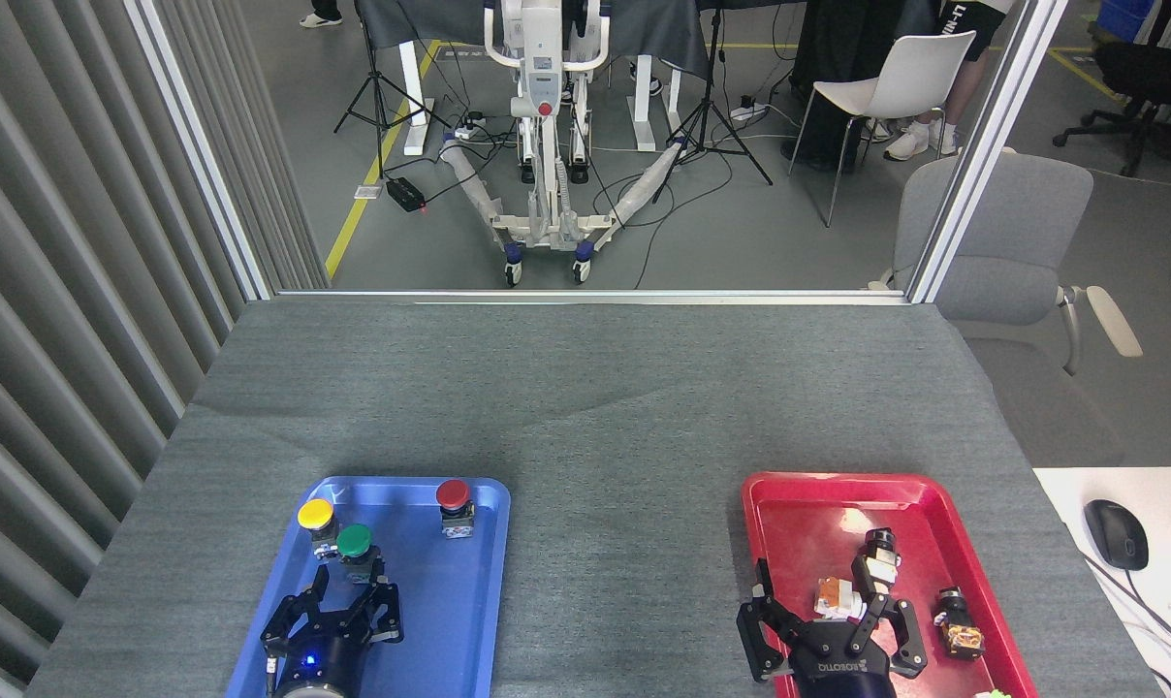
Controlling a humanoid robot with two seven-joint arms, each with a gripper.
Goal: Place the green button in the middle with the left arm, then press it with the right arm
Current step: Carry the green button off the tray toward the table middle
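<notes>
the short black-and-silver base of the domed green push-button is partly hidden behind the black multi-finger left gripper. both dark arms run off the bottom edge. the glossy red plastic tray is cut off there too, and the small parts in it are too small to tell.

Only 1 view is given, taken from the robot's head and aimed forward and steeply down. The grey table is seen from its near edge, filling the lower half, with the blue tray and red tray close at the bottom. Beyond the far edge, a workshop floor is seen from a greater distance.
</notes>
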